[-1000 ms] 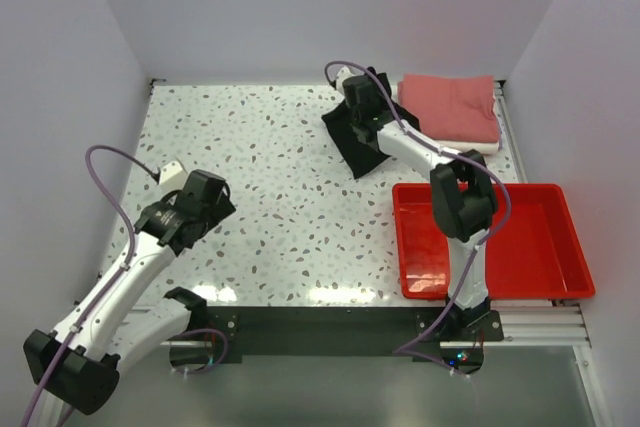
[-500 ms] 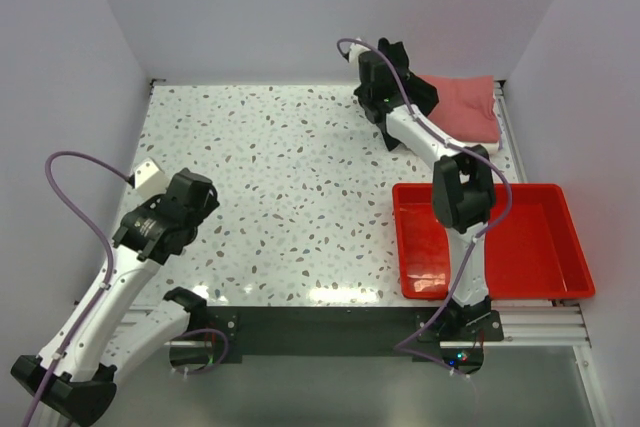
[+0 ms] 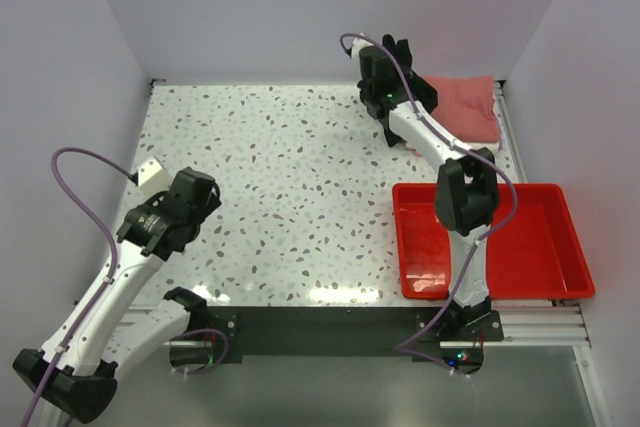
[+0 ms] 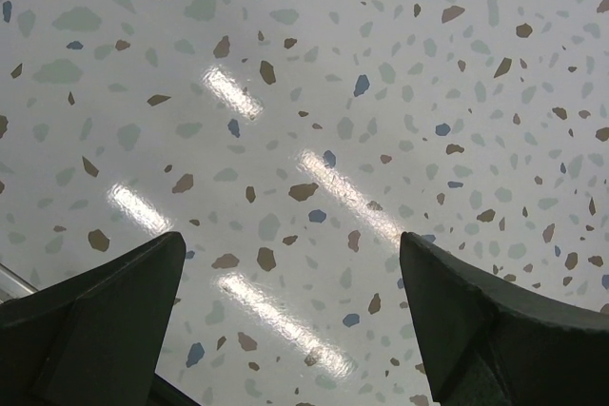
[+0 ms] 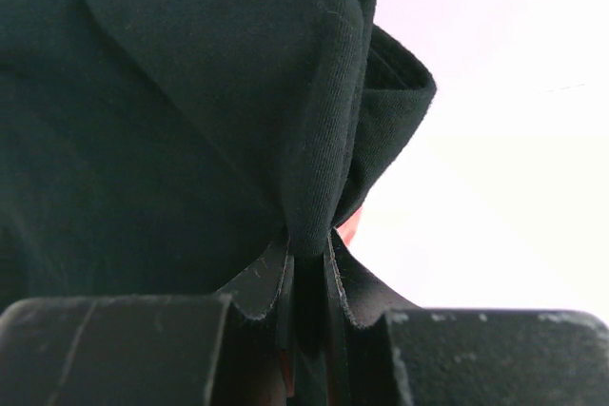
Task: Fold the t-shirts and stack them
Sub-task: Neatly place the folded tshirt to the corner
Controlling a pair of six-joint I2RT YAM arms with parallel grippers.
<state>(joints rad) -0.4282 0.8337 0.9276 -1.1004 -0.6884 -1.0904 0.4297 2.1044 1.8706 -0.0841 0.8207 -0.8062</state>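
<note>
Checked all views for writing, labels, brands, numbers and signs; found none legible. Noted as plain where visible: black t-shirt (image 5: 171,92) in the right wrist view, salmon-pink t-shirt (image 3: 465,107) at 1 o'clock in the top view, red tray (image 3: 530,237) at 4 o'clock, speckled table (image 3: 280,147) at centre.
</note>
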